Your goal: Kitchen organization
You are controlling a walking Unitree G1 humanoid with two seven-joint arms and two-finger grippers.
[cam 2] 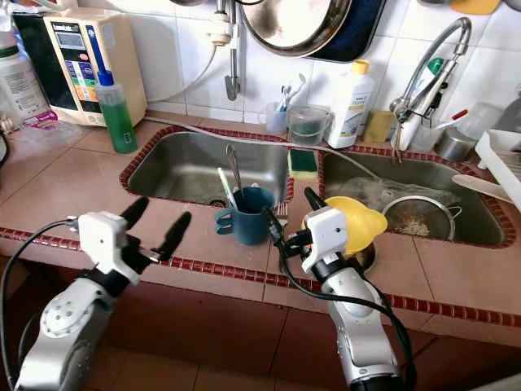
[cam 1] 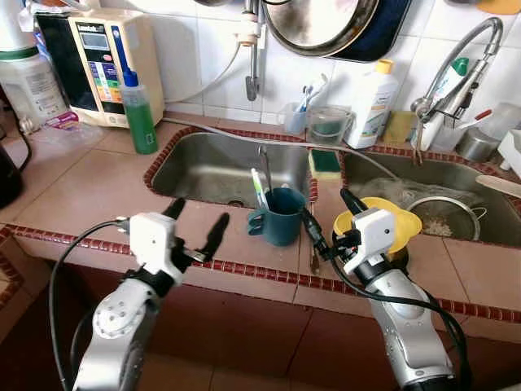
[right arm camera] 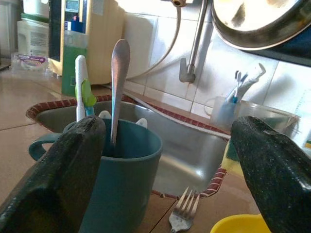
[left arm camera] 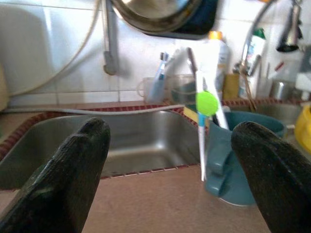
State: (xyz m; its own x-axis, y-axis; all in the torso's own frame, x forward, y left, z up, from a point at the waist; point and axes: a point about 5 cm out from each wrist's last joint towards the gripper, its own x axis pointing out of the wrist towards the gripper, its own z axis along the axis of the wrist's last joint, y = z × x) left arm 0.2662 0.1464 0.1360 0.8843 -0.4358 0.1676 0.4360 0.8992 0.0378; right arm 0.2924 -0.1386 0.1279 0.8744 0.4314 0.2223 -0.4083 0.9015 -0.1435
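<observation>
With the fork [right arm camera: 183, 214] lying at the bench's front edge between the mug [cam 1: 278, 216] and the yellow bowl [cam 1: 383, 218], the right hand [cam 1: 330, 220], fingers spread, should dip and straddle its handle squarely, while the left hand [cam 1: 198, 221] hovers spread.

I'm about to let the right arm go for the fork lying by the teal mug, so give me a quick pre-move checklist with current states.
1. Right gripper open: ok, black fingers spread wide.
2. Silver metal fork free to grasp: ok, it lies flat on the tiled counter, between the fingers.
3. Teal plastic mug upright: ok, but close beside the fork; a brush could tip it.
4. Yellow plastic bowl out of the way: cannot tell, partly hidden behind the wrist.
5. Left gripper out of the path: ok, open, hovering left of the mug.
</observation>
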